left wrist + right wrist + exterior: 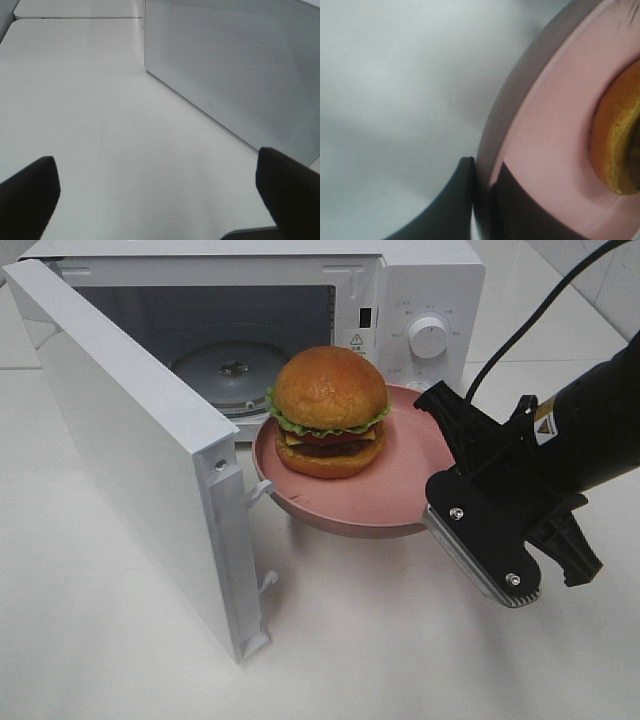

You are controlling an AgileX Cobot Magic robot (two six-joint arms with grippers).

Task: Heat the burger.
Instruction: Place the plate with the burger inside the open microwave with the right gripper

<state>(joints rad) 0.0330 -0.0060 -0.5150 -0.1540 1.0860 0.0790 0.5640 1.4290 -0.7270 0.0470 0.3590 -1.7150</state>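
The burger (330,410) has a glossy golden bun, green lettuce, tomato and cheese, and it sits on a pink plate (400,490). The plate is held off the table just in front of the open microwave (420,280). My right gripper (432,502) is shut on the plate's right rim. In the right wrist view its dark fingers (465,200) pinch the plate rim (545,140), with the burger's bun edge (615,145) beyond. My left gripper (160,200) is open with nothing between its fingers, low over the table beside the microwave door (235,70). The exterior view does not show it.
The microwave door (130,430) swings open to the left and reaches toward the front of the white table (380,640). A glass turntable (235,370) lies inside the cavity. A control knob (428,337) is on the right panel.
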